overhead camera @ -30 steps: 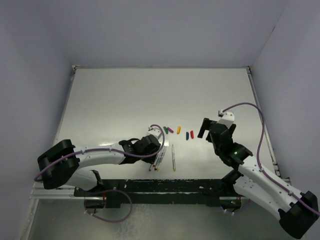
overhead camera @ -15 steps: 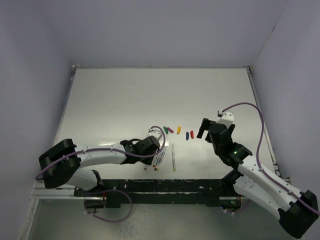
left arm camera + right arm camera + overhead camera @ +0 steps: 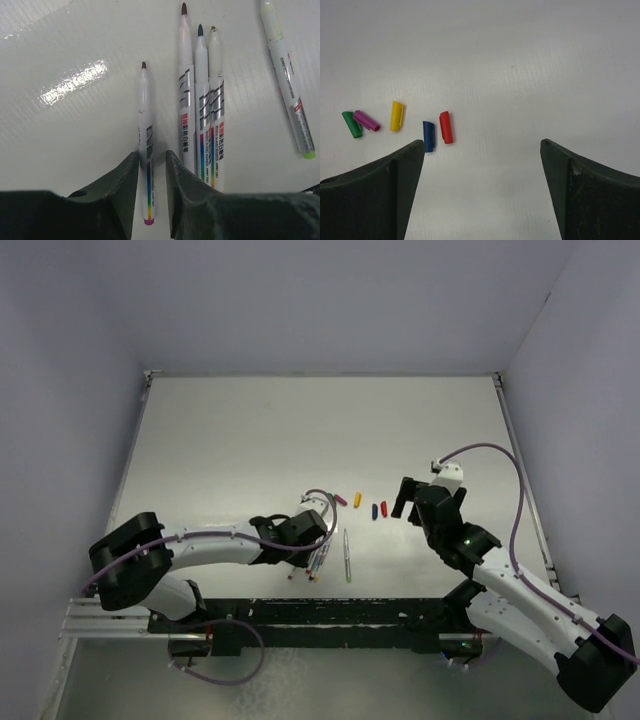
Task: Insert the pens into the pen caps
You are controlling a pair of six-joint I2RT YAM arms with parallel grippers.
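**One pen between the left fingers, five caps lying loose**

A single pen (image 3: 146, 135) lies flat on the white table (image 3: 65, 130), tip pointing away. Its barrel runs between the fingers of the left gripper (image 3: 152, 160). The jaws are drawn nearly together around it — one finger looks to touch the barrel, a thin slit shows on the other side, so no firm grip is visible.

Just to its right, three pens (image 3: 201, 100) lie side by side, touching, tips pointing the same way. A fifth pen (image 3: 287, 85) lies apart and slanted, further right.

Beyond the pens the caps form a loose row. The green cap (image 3: 352, 124) and purple cap (image 3: 366, 120) are touching or nearly so. Next comes the yellow cap (image 3: 396, 115), then the blue cap (image 3: 428, 136) and red cap (image 3: 446, 127) just beside each other.

The right gripper (image 3: 482, 150) hovers near them, jaws spread wide — holding nothing.
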